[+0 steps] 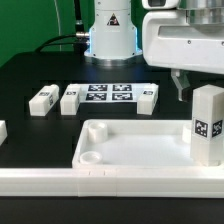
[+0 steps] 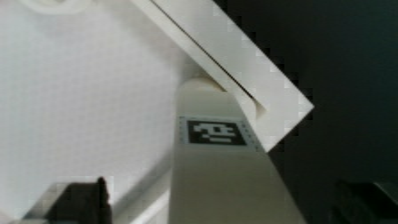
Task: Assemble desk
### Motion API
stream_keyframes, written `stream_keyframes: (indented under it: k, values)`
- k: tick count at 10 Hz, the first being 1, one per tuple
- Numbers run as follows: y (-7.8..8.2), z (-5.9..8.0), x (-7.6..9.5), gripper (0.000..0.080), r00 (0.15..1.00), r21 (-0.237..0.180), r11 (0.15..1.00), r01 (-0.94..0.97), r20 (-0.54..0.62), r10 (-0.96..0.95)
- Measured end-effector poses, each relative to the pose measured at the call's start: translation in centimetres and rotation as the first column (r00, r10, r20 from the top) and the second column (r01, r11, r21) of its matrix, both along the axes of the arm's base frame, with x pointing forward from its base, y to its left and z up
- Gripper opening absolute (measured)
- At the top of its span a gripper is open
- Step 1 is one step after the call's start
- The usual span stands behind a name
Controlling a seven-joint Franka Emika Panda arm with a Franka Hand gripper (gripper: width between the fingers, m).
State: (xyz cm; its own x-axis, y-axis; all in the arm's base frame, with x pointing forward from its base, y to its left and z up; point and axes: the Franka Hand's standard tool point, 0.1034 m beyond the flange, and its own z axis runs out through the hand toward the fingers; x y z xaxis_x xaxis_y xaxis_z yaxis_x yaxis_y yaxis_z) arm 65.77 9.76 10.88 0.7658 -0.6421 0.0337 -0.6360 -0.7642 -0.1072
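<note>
The gripper (image 2: 222, 203) is hanging spread wide over a blocky white leg (image 1: 207, 124), with its dark fingers (image 2: 79, 200) clearing both sides. The tagged leg is standing upright at the near corner of the smooth, raised-rimmed desk top (image 1: 130, 150), on the exterior view's right. Beyond its far edge, the marker board (image 1: 108, 96) and loose legs (image 1: 42, 100) are lying on the black table (image 1: 30, 70), leaving bare room between.

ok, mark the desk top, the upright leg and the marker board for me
desk top (image 1: 140, 150), exterior view, bare tray floor.
upright leg (image 1: 205, 106), exterior view, face above its tag.
marker board (image 1: 108, 97), exterior view, centre between tags.
</note>
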Motion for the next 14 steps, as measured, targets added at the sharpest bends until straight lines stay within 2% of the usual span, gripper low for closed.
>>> stream_keyframes:
  k: [2,4,8,10,12,13,14]
  values:
    - [0.18,0.01,-0.01,0.0645,0.975,-0.021,0.975,-0.22,0.01,0.22]
    - [0.24,-0.04,0.05,0.0648,0.911,-0.043,0.911,-0.41,0.016,0.411]
    - [0.19,-0.04,0.08,0.0648,0.719,-0.082,0.717,-0.692,0.014,0.695]
    - [0.0,0.07,0.16,0.0648,0.6,-0.094,0.598,-0.796,0.001,0.8]
    - [-0.03,0.08,0.17,0.0648,0.531,-0.106,0.528,-0.843,-0.007,0.847]
    - [-0.16,0.06,0.18,0.0521,0.448,-0.114,0.444,-0.889,-0.012,0.894]
    - [-0.14,0.06,0.18,0.0386,0.468,-0.112,0.464,-0.879,-0.01,0.884]
